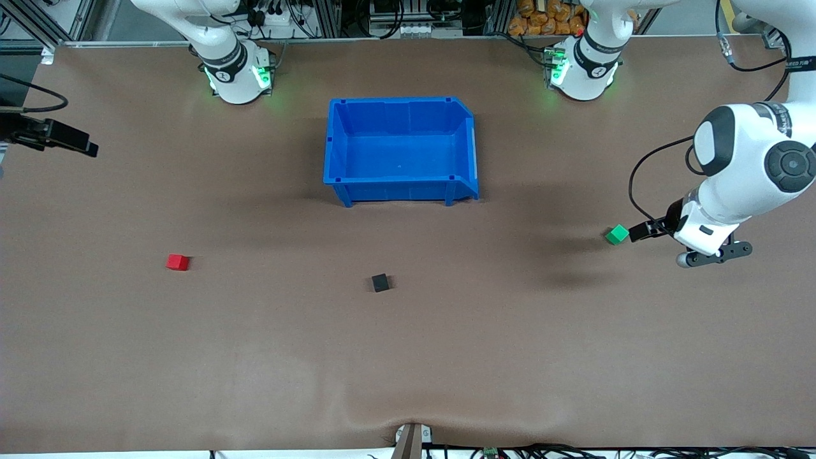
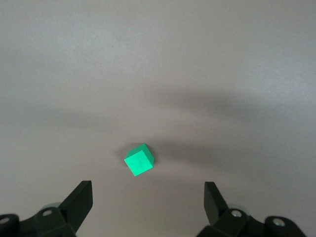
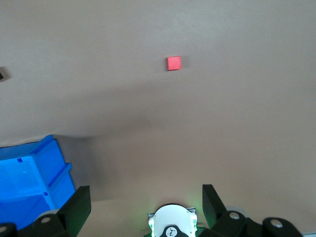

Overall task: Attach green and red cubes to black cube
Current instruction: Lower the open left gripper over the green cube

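The green cube (image 1: pixel 616 234) lies on the brown table mat (image 1: pixel 408 357) toward my left arm's end, free and untouched, turned a little askew to my fingers as my left wrist view shows it (image 2: pixel 138 160). My left gripper (image 2: pixel 148 197) hangs over it with its fingers spread wide and nothing between them; the cube sits slightly off the midline between them.

The black cube (image 1: pixel 380 282) rests near the middle of the mat, nearer the front camera than the blue bin (image 1: pixel 468 137). The red cube (image 1: pixel 178 262) sits toward my right arm's end, well apart from the black one. My right gripper (image 3: pixel 145 200) waits high at that end, spread and empty, with the red cube (image 3: pixel 174 63) and a corner of the bin in its sight.

I judge the step in hand to be picking up the green cube. To do it well I should centre my fingers on it, turn my wrist so the pads meet two flat faces, not edges, then descend straight down before closing. A skewed pinch on so small a block could twist it or flick it away.
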You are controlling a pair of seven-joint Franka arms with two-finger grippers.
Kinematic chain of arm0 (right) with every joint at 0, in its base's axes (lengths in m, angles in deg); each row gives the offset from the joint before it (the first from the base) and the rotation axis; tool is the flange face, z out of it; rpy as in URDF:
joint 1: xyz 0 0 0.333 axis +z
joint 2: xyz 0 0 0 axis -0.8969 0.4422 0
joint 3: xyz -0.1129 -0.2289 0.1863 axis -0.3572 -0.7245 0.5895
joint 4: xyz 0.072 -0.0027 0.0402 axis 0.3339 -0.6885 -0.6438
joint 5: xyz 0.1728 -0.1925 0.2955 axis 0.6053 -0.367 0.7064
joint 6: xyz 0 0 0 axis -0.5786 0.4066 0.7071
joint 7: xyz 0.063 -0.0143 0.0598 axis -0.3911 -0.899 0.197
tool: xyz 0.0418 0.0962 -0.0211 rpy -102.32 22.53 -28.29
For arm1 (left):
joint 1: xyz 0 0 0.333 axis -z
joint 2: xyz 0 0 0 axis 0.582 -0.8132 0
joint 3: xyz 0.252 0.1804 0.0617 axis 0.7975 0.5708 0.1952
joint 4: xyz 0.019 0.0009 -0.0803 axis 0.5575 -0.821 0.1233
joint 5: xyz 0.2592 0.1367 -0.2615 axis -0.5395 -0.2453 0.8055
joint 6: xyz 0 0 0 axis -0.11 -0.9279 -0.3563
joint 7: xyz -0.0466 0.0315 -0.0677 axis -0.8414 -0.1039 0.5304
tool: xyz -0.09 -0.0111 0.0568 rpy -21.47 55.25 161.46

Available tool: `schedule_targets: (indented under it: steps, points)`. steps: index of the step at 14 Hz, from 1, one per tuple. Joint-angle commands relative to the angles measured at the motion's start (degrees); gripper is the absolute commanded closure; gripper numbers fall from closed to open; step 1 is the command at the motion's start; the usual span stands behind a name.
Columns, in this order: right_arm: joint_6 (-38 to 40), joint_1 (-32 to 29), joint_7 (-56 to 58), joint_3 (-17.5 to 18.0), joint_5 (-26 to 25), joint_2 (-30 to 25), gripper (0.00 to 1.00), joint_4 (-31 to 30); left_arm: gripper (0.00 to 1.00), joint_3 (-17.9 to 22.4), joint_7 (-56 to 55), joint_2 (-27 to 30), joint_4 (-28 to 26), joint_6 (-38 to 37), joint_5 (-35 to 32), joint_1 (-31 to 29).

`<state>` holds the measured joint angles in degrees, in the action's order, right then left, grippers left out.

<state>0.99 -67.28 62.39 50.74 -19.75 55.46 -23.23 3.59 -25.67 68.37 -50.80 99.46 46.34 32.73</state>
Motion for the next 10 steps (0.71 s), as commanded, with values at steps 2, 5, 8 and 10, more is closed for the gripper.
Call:
schedule_targets:
  steps: [2, 5, 8, 10]
  points:
    - [0.6, -3.9, -0.5, 0.8, 0.7, -0.4, 0.00, 0.0, 0.00, -0.1, -4.3, -0.4, -1.6, 1.5, 0.8, -0.3]
    - [0.0, -3.8, -0.5, 0.8, 0.7, -0.3, 0.00, 0.4, 0.00, -0.1, -5.2, -1.2, -2.1, 1.7, 0.8, -1.0]
    - [0.2, -3.4, -0.5, 1.0, 0.7, -0.4, 0.00, 0.4, 0.00, -0.1, -5.3, -2.2, -3.4, 4.6, 0.8, -1.4]
    - [-0.1, -3.2, -0.5, 1.1, 0.7, -0.4, 0.00, 0.4, 0.00, -0.1, -5.3, -3.1, -3.7, 5.5, 0.8, -2.1]
